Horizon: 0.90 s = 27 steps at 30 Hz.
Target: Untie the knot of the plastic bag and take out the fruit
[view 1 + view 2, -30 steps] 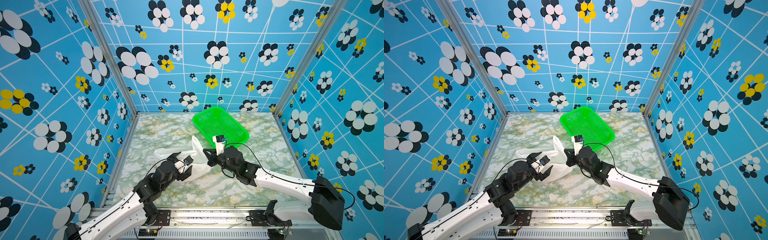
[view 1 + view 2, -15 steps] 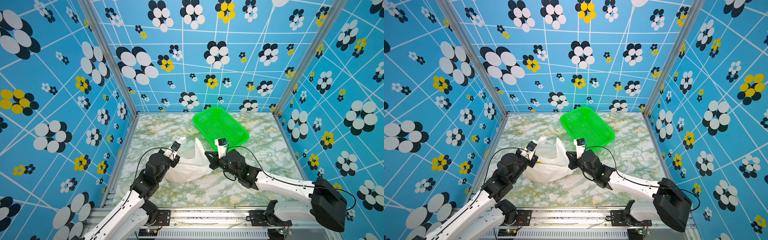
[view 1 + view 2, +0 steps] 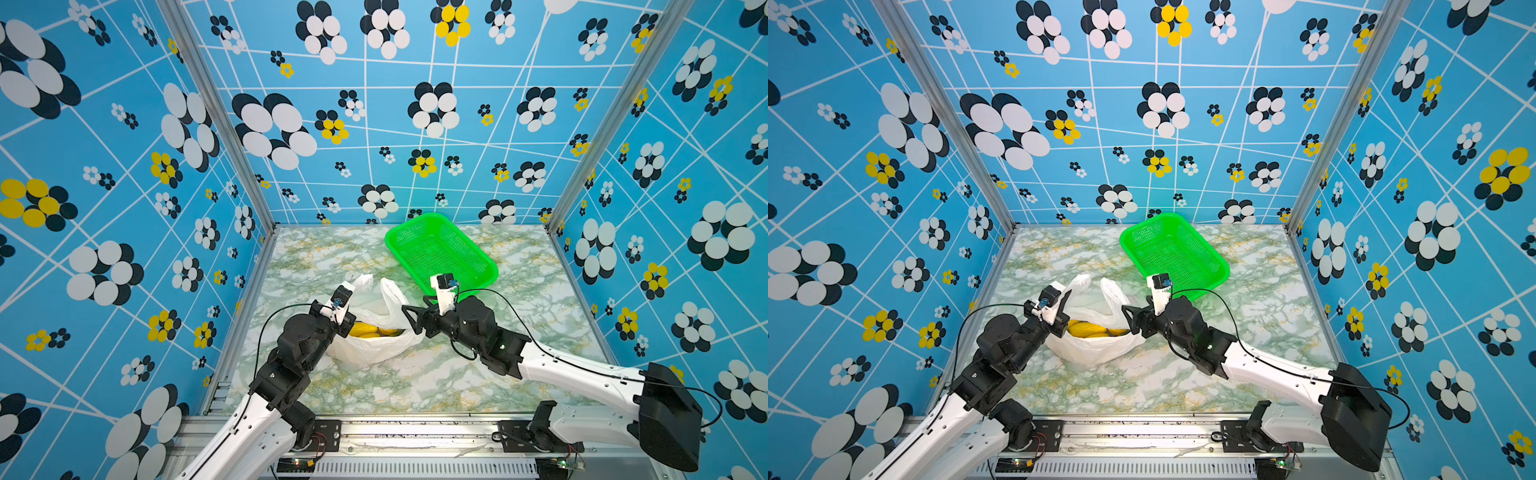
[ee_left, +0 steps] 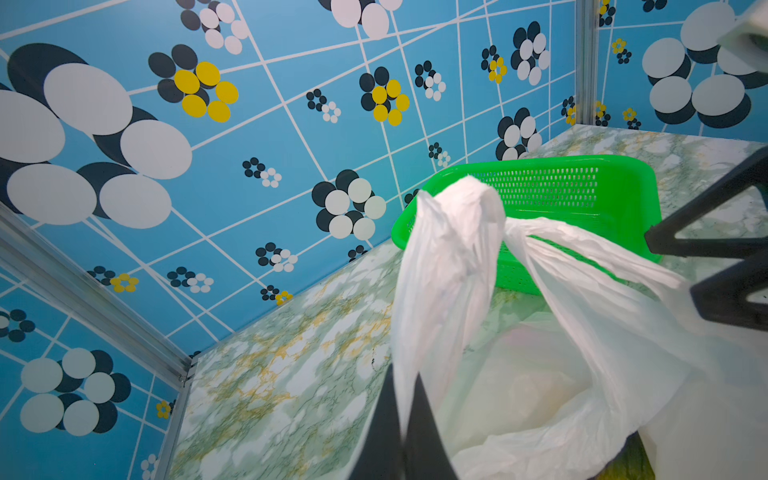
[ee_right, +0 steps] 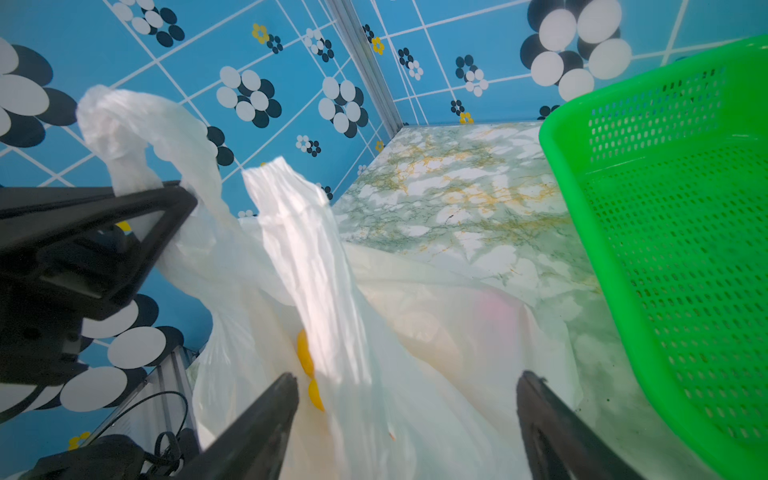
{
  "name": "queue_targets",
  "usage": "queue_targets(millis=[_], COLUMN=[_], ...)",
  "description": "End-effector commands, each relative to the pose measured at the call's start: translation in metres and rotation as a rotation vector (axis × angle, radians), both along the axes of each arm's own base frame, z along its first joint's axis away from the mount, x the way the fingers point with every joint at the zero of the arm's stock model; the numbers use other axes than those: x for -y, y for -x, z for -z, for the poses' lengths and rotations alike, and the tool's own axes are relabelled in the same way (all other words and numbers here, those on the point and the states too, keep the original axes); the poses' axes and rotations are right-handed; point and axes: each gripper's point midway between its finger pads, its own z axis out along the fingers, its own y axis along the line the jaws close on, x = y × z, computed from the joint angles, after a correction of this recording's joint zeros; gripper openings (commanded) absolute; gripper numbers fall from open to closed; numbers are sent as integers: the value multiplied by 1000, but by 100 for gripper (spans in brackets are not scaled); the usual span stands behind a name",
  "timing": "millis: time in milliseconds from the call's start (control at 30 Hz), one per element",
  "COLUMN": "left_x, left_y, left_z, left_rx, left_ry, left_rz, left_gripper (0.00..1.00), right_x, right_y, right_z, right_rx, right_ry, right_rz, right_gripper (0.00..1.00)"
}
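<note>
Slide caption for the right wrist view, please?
Open right pincer facing the plastic bag, yellow fruit visible inside, green basket alongside.

White links (image 3: 582, 370), black joints (image 3: 303, 336) and cables (image 3: 270, 322), black left tool (image 4: 405, 376), right tool (image 5: 407, 376).

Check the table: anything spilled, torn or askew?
Nothing stands out. The bag sits open on the table with the fruit inside, none spilled. The basket lies flat and empty. Left claw pinches a handle; right claw is open beside the bag.
</note>
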Motion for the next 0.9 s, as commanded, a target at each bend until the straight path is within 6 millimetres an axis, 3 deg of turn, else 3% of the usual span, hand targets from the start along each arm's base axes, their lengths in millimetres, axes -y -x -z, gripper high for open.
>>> queue_targets(millis=[0, 100, 300, 367, 433, 533, 600, 700, 867], left_x=[0, -2, -5, -6, -7, -12, -21, -36, -74], left_y=[3, 4, 4, 3, 3, -4, -12, -24, -48], left_z=[-6, -7, -9, -9, -9, -10, -12, -20, -52], left_rx=[9, 14, 29, 29, 31, 47, 62, 62, 85], left_ry=[22, 20, 22, 19, 21, 37, 63, 127, 327], left_rz=[10, 6, -10, -16, -24, -63, -110, -168, -233], left_gripper=[0, 0, 0, 0, 0, 0, 0, 0, 0], right_x=[3, 1, -29, -32, -34, -39, -41, -45, -60], right_y=[-15, -28, -33, -37, -41, -51, -60, -78, -117], right_z=[15, 24, 34, 35, 31, 17, 7, -18, -81], right_rx=[-39, -60, -99, -101, -86, -58, -39, 5, 111], right_ry=[186, 271, 293, 290, 289, 277, 264, 217, 79], right_rz=[69, 110, 32, 40, 45, 58, 76, 114, 152], right_gripper=[86, 87, 81, 73, 54, 14, 0, 0, 0])
